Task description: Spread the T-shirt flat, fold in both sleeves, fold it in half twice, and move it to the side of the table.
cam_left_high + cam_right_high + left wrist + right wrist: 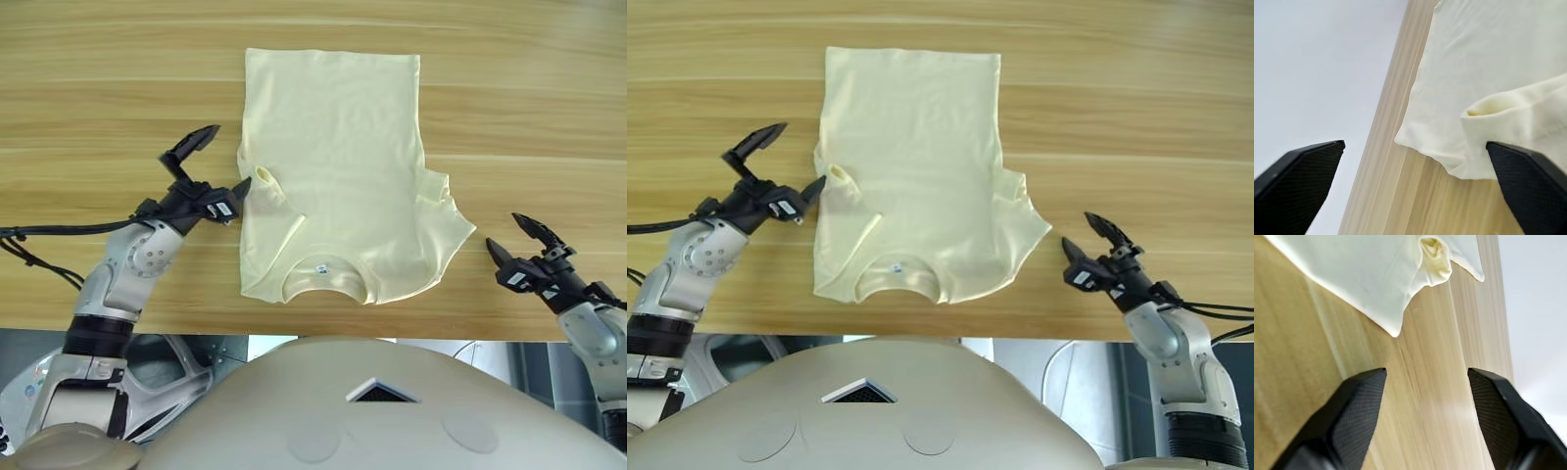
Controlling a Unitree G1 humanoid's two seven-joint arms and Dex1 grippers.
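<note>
shirt (pixel 333 147) lies mid-table (pixel 98 98), collar nearest, only the left sleeve seemingly tucked in. left gripper (pixel 231 155) gapes just beside the left sleeve. right gripper (pixel 502 229) gapes too, apart from the shirt. folding in the right sleeve looks next, needing a pinch at its end.

The bench (pixel 98 98) runs out past the picture's edges at its far side and at both ends. On the T-shirt (pixel 333 166), the label (pixel 320 265) inside the collar, by the bench's near edge, is too small to read. The cloth under the bunched left sleeve is hidden. Whether one finger (pixel 1528 181) of the left hand (pixel 233 155) touches the sleeve (pixel 269 186) toward the bench's left end cannot be told. Both wrist views cut off the T-shirt and the finger roots.
</note>
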